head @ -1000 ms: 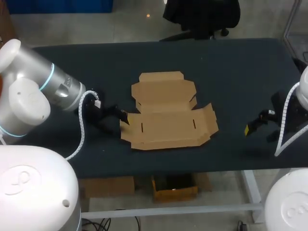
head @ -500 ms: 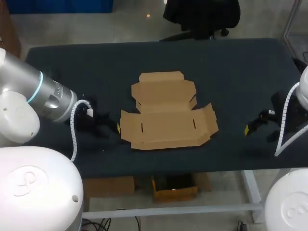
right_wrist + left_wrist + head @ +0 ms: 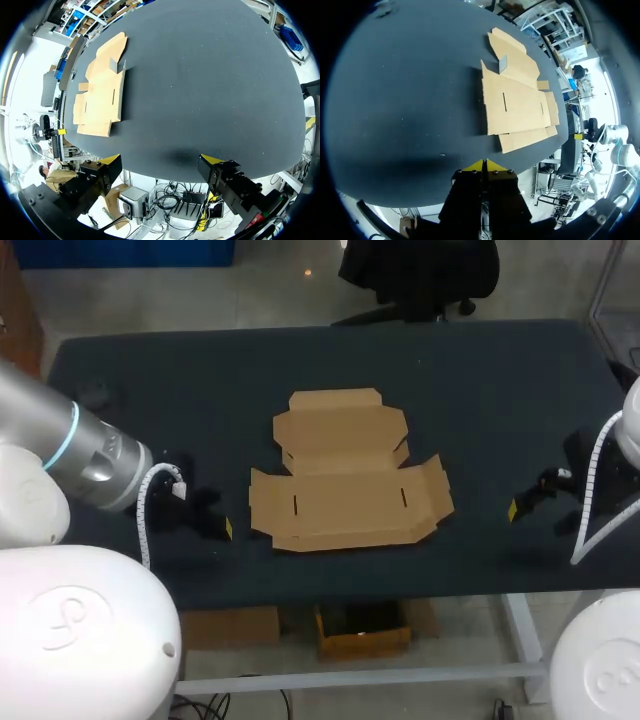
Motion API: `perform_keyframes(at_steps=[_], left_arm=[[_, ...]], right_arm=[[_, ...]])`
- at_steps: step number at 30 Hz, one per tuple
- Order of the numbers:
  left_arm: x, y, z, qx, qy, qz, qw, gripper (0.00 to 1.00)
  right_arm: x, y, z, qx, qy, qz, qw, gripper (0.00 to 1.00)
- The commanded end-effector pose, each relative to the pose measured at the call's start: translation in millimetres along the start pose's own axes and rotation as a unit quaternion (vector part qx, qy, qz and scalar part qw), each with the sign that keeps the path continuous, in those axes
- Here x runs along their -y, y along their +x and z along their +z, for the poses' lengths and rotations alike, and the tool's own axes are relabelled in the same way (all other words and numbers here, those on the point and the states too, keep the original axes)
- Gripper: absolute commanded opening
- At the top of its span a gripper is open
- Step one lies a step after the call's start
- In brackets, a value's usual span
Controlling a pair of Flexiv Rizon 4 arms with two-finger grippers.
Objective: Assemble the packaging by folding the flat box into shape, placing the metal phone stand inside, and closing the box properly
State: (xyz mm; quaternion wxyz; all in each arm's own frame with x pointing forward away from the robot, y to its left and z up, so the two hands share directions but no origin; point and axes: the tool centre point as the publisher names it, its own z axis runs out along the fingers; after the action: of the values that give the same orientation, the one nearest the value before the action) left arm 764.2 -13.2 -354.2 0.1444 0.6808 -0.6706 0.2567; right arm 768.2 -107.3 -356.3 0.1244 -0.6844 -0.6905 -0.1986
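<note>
Lying flat on a black table point(image 3: 480, 390), an unfolded brown cardboard box point(image 3: 345, 485).
Only the wrist views tell: left gripper point(image 3: 484, 165) pinched together, empty; right gripper point(image 3: 161, 160) spread wide.

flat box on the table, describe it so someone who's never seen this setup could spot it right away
Start from the dark table in the head view; near its middle lies the flat box. It is an unfolded sheet of brown cardboard with notched flaps and two short slots, pale against the dark top.
</note>
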Motion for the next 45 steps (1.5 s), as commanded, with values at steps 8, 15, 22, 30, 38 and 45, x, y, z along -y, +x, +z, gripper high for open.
perform_keyframes(at_steps=[8,15,22,30,38,45], left_arm=[[-3.8,2.7,6.1,0.008,-0.017,0.005,1.000,0.00],[-10.4,3.2,9.4,0.013,-0.025,0.012,1.000,0.00],[-8.4,0.8,16.4,0.011,-0.039,0.010,0.999,0.00],[-11.7,2.5,24.7,0.003,-0.054,0.015,0.998,0.00],[-13.6,1.9,32.5,-0.002,-0.068,0.020,0.998,0.00],[-13.8,1.9,39.2,-0.006,-0.077,0.025,0.997,0.00]], right_arm=[[1.0,6.5,0.7,-0.006,-0.001,0.004,1.000,0.00],[1.7,21.9,12.2,-0.010,0.000,-0.004,1.000,0.00],[-2.5,30.2,25.3,-0.023,0.005,-0.005,1.000,0.00],[-3.1,45.4,38.6,-0.022,0.007,-0.009,1.000,0.00],[-7.4,53.7,55.2,-0.034,0.024,-0.012,0.999,0.00],[-12.2,62.6,66.9,-0.026,0.029,-0.010,0.999,0.00]])
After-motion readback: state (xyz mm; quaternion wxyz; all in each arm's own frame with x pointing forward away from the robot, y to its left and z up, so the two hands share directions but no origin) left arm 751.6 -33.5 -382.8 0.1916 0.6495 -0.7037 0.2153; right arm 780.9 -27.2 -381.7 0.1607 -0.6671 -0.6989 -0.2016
